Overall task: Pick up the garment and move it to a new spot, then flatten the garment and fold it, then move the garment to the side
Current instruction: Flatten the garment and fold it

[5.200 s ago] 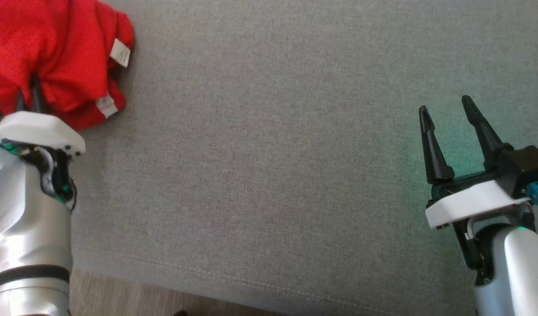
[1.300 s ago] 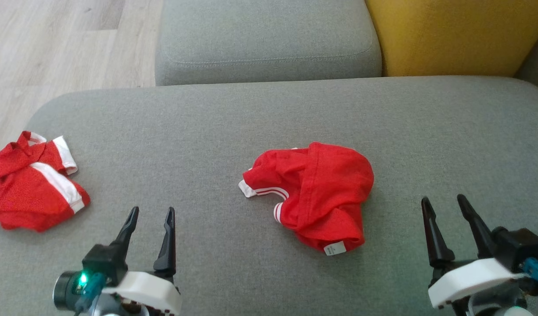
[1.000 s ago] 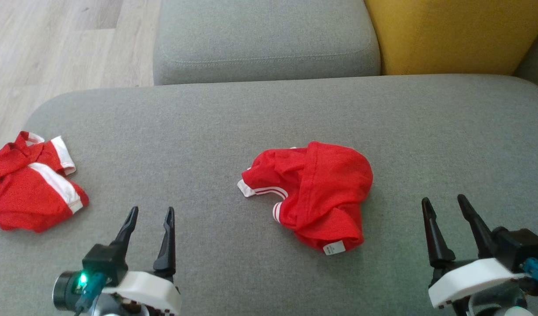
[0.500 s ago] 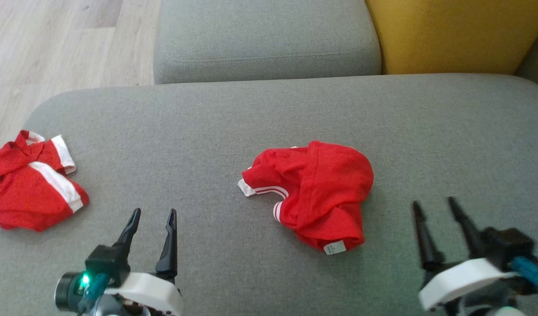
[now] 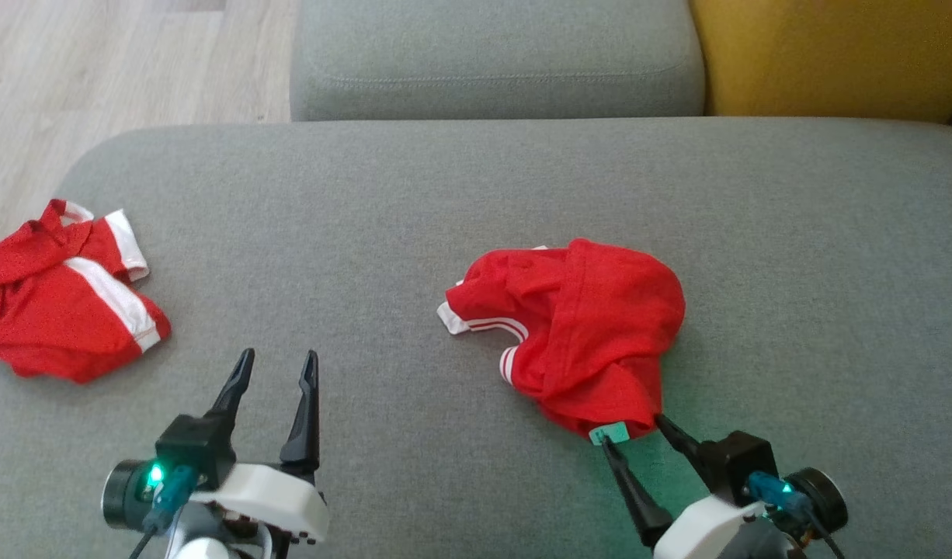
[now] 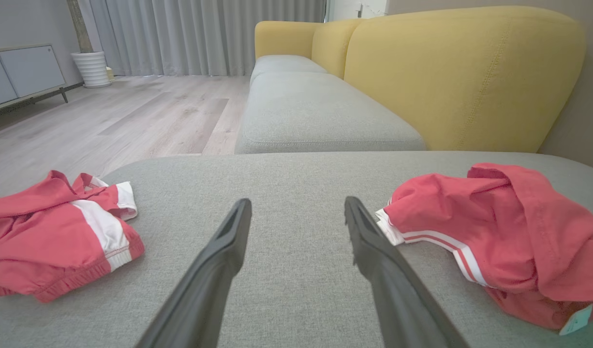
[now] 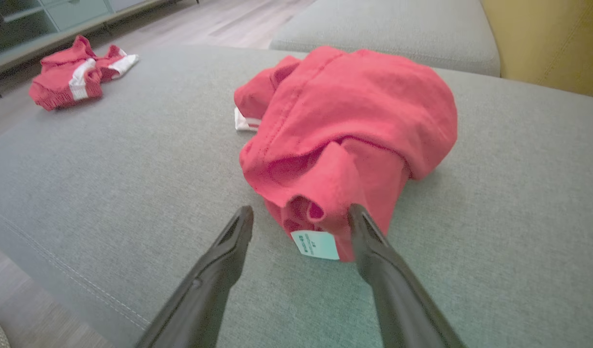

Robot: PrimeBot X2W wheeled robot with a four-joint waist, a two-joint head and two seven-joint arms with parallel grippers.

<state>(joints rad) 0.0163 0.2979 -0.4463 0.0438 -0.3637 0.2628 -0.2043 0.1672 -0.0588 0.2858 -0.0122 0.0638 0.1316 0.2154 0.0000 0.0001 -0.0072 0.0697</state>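
A crumpled red garment with white striped trim lies in the middle of the grey sofa seat; its near end carries a small label. My right gripper is open at that near end, one finger on each side of the label, the jaws standing wide around the cloth's tip. My left gripper is open over bare cushion, to the left of the garment, holding nothing.
A second red piece with a white band lies at the seat's left edge, also in the left wrist view. A yellow backrest and another grey cushion stand behind. Wood floor lies beyond the left edge.
My right gripper has moved left and back toward me, up to the garment's near end, its fingers now around the label. The head camera shifted a lot. The left gripper rose, moved sideways and opened.
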